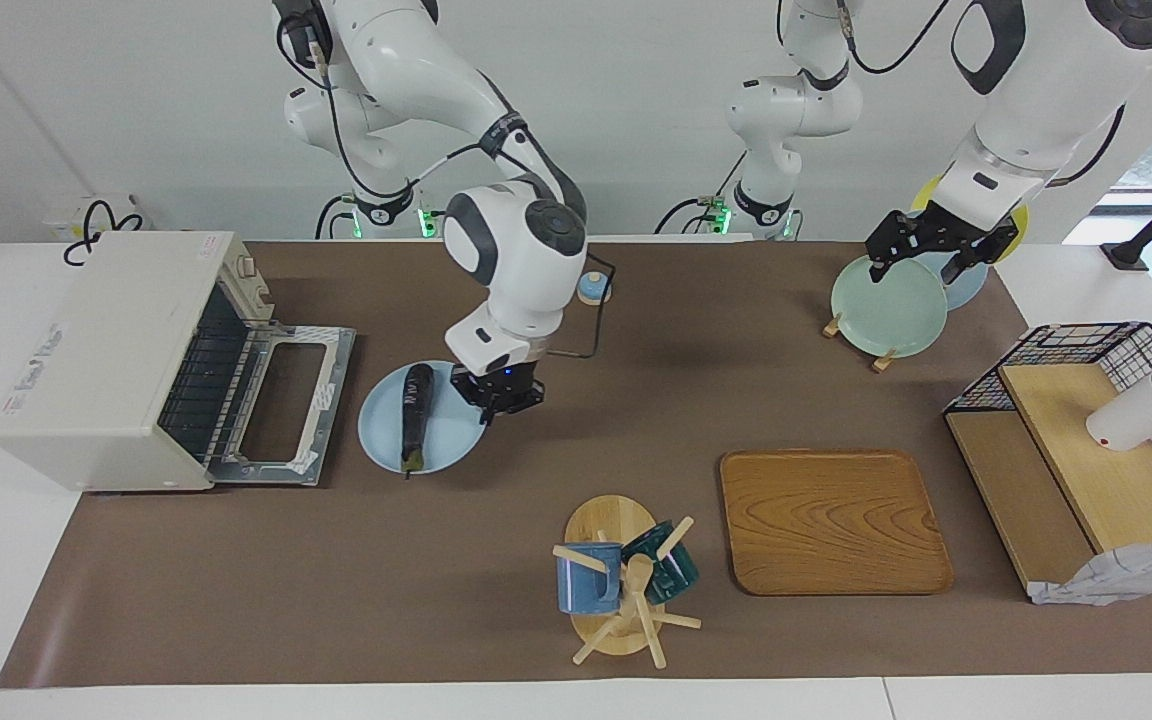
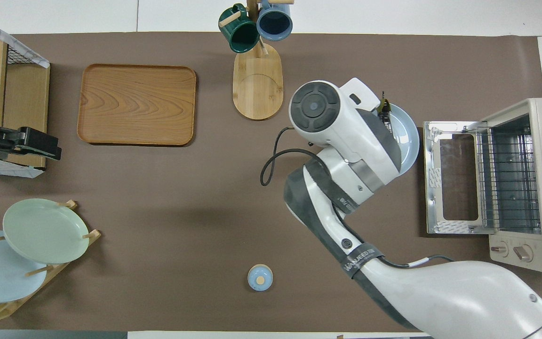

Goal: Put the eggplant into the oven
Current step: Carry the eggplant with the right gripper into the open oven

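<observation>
Right gripper (image 1: 496, 408), fingers closed on the plate's rim, hangs at 3 o'clock of the eggplant (image 1: 416, 415) on its blue plate (image 1: 381, 420). Risk: tilting the gripped plate rolls the eggplant off. Left gripper (image 1: 921, 262) waits spread over the plate rack.

R arm reaches out from its base w/ elbow bent, wrist pitched straight down, big white wrist joint at about 12 o'clock above its gripper. Right gripper (image 1: 492, 403) sits low, close to the tabletop, fingertips closed on the blue plate's rim. In overhead view the forearm & wrist cover that gripper entirely. L arm waits, drawn back toward its own end, forearm angled down, wrist tilted. Left gripper (image 1: 926, 262) hangs up in the air, fingers spread wide & pointing down, holding nothing.
</observation>
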